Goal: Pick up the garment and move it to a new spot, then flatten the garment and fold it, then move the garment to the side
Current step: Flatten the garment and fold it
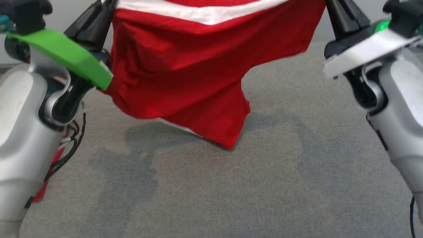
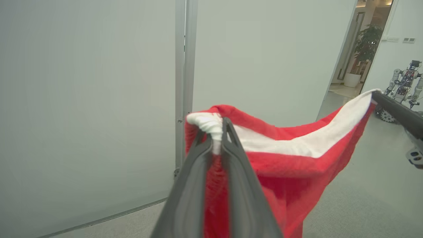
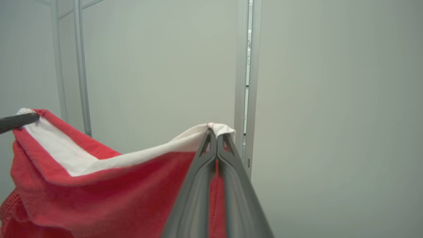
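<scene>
Holds red garment [image 1: 185,66] stretched aloft above grey surface [image 1: 211,191]; clamps left end effector [image 2: 214,127] on one white-banded corner; clamps right end effector [image 3: 216,134] on opposite corner.

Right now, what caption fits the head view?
The left gripper and right gripper hold up a red garment over a grey table top.

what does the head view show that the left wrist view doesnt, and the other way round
Head view: the garment's low corner and its shadow on the grey surface, the green cover on the left arm, both pale forearms.
Left wrist view: the white band bunched in the left gripper, a pale panel wall, a doorway with a potted plant, and another robot.
Shared: the red garment held up, stretched from the left gripper to the right gripper.
</scene>
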You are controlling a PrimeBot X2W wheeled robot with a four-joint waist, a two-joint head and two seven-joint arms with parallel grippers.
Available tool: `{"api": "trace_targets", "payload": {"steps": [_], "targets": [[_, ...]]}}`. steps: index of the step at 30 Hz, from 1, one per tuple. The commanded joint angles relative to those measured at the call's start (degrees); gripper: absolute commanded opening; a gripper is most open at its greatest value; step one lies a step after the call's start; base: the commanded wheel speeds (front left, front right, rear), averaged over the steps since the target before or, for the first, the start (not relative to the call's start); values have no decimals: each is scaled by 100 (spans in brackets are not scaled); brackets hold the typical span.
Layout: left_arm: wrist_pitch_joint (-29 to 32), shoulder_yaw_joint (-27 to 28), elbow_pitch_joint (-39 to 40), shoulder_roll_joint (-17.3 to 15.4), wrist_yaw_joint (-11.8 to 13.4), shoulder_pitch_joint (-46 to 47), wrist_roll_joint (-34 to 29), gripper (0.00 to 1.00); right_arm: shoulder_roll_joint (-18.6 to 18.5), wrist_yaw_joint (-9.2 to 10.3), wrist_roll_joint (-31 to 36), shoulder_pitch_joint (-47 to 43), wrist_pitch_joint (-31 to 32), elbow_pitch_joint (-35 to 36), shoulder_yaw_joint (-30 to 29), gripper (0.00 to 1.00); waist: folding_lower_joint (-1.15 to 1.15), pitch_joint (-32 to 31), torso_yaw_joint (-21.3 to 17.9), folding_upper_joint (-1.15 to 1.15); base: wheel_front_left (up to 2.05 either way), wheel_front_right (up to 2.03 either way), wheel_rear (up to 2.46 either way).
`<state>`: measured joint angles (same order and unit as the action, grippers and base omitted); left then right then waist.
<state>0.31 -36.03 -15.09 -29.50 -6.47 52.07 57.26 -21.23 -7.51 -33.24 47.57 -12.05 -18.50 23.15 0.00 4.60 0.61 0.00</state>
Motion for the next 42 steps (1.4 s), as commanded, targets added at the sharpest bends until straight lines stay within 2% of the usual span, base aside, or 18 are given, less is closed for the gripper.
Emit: {"api": "trace_targets", "payload": {"steps": [1,5,8,12,16,21,26,31,36,42], "targets": [[56,-40,-157,143,25,233,-35,0,-20,5,-52,289,59,-110,36,0,0,884,38,0,0,0,0],[-13,-27,-886,445,23,1191,-307,0,-139,6,147,1464,94,-684,225,0,0,1688,20,0,0,0,0],[-468,39,-1316,633,-23,1969,-612,0,-181,6,388,2369,-57,-1233,106,0,0,2058,-30,0,0,0,0],[-1116,26,-1776,847,-79,2689,-796,0,-176,6,786,3252,-254,-1799,-133,0,0,2221,-82,0,0,0,0],[-1390,-256,-1969,999,-100,2611,-601,0,-83,6,847,3299,-316,-1883,-304,0,0,2128,-122,0,0,0,0],[-1515,-944,-1877,937,-105,1554,62,0,-191,6,789,1947,-313,-1242,-37,0,0,1871,-164,0,0,0,0],[-1554,-1578,-1888,952,-106,25,731,0,-232,6,435,-139,-315,-762,-111,0,0,1519,-241,0,0,0,0],[-1551,-1416,-1876,1129,-107,-1343,1122,0,-71,6,242,-1875,-316,-740,-197,0,0,1146,-325,0,0,0,0],[-1544,-951,-1815,1322,-107,-2500,943,0,145,6,254,-3021,-316,-728,-379,0,0,677,-396,0,0,0,0],[-1541,-650,-1705,1485,-107,-3771,582,0,311,6,448,-4044,-316,-725,-434,0,0,-88,-391,0,0,0,0]]}}
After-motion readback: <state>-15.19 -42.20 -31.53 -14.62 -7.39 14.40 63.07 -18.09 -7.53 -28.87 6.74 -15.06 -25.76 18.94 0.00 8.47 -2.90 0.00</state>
